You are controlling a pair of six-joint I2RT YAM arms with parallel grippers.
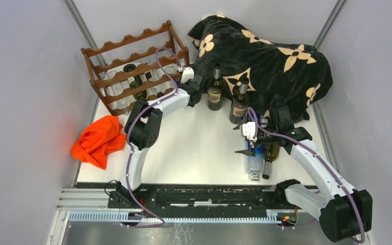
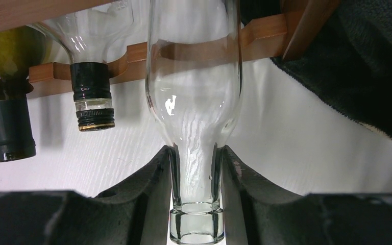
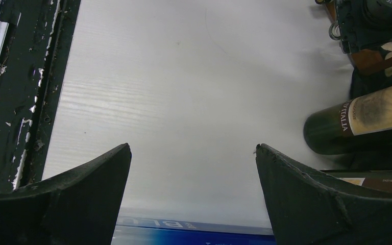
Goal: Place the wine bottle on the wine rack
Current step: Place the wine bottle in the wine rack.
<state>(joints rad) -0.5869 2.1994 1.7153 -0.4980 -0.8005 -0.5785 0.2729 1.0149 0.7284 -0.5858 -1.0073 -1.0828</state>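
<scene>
Your left gripper (image 2: 196, 155) clamped on clear bottle (image 2: 194, 76) neck, bottle body at wine rack (image 1: 113, 47) rail. Your right gripper (image 3: 193, 148) spread wide, well away from rack.

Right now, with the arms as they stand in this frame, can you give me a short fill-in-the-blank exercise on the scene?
1. The left tool is shut on the ____ of a clear bottle at the wine rack.
2. The right tool stands ____ over the table, with nothing between its fingers.
3. The crumpled cloth beside the left arm is ____ in colour.

Missing words: neck; open; orange.
</scene>
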